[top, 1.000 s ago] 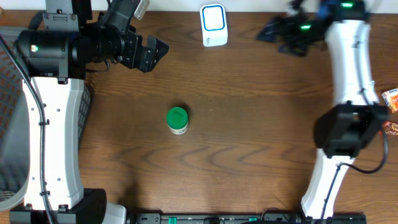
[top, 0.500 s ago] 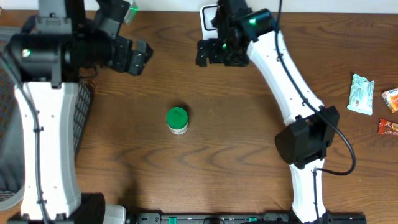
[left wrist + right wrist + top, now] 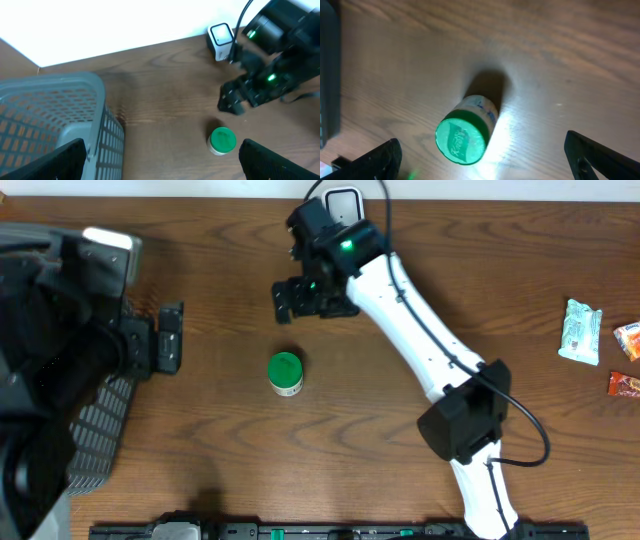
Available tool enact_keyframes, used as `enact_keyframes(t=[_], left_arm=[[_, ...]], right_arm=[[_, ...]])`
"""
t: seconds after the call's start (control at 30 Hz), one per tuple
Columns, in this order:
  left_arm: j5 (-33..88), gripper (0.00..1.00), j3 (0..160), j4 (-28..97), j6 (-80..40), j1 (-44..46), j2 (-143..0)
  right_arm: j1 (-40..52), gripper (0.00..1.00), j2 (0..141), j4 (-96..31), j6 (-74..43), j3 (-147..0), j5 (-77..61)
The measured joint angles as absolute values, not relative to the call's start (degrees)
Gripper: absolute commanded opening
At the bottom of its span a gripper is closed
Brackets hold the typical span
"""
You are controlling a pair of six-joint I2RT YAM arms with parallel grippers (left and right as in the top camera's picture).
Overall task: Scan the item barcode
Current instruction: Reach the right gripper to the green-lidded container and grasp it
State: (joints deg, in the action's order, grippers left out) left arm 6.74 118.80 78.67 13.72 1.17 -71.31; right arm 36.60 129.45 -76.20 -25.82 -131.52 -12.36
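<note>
Toward the front of the desk [image 3: 250, 470], nothing but bare wood shows. A little farther in, near the middle, a small jar [image 3: 285, 373] stands with its green cap up and its white body below; this is the item to be scanned. It touches nothing but the desk.

Level with the jar and well off to its left, the left gripper [image 3: 168, 340] hangs above the edge of a grey mesh basket [image 3: 95, 420]. Its jaws are spread wide and hold nothing. From its wrist camera the jar sits low and right of centre, far from both fingertips.

Just beyond the jar, toward the back of the desk, the right gripper [image 3: 312, 300] hovers with its jaws fully apart and empty. The jar lies in front of it and slightly to the side, near but clearly apart from it. In the right wrist view the jar appears below the camera, lit by a bright patch, between the two spread fingers [image 3: 375, 162] and closer to the one on the left of that picture. Neither finger touches it.

Off at the right edge, level with the two grippers, a few snack packets [image 3: 580, 332] lie well apart from the jar.

Farthest back, a white scanner [image 3: 342, 205] with a blue outline stands at the rear edge, partly behind the right arm.
</note>
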Motion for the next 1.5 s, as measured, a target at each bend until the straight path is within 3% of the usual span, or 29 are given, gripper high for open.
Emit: enact_keyframes(t=[0.33, 0.7, 1.5], left_arm=[[5.4, 0.98, 112.4, 77.8, 11.8, 1.2, -69.6], [5.3, 0.98, 105.4, 74.3, 11.7, 1.2, -69.7], [5.2, 0.98, 105.4, 74.3, 11.7, 1.2, -69.7]], right_arm=[[41.0, 0.99, 134.4, -79.1, -33.1, -131.4, -8.1], [46.6, 0.99, 134.5, -79.5, -31.4, -131.4, -5.2], [48.6, 0.99, 140.9, -80.2, -30.3, -131.3, -2.6]])
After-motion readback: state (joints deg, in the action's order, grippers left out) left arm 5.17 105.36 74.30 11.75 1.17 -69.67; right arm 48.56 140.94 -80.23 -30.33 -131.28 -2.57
